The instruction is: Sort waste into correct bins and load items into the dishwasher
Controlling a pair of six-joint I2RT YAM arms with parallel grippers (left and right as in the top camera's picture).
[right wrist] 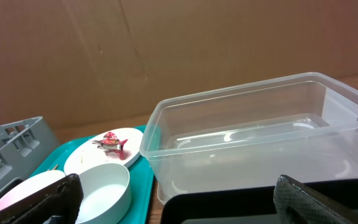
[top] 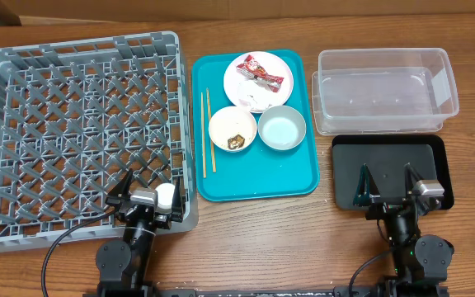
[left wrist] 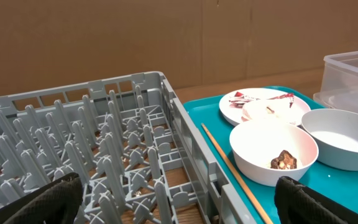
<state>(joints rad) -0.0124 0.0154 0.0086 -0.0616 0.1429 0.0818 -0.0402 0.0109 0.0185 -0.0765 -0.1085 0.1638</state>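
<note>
A white plate (top: 258, 80) with a red-and-white snack wrapper (top: 260, 73) and a white napkin sits at the back of the teal tray (top: 254, 183). A bowl with brown food scraps (top: 232, 130), an empty bowl (top: 281, 129) and wooden chopsticks (top: 205, 132) lie on the same tray. The grey dish rack (top: 81, 132) is at the left. The clear tub (top: 383, 89) stands at the right, the black tray (top: 386, 172) in front of it. My left gripper (top: 143, 198) is open over the rack's near right corner. My right gripper (top: 388, 186) is open over the black tray.
The teal tray lies between the rack and the two bins. A brown cardboard wall (left wrist: 166, 37) stands behind the table. The wooden table (top: 262, 247) shows at the front between the arms.
</note>
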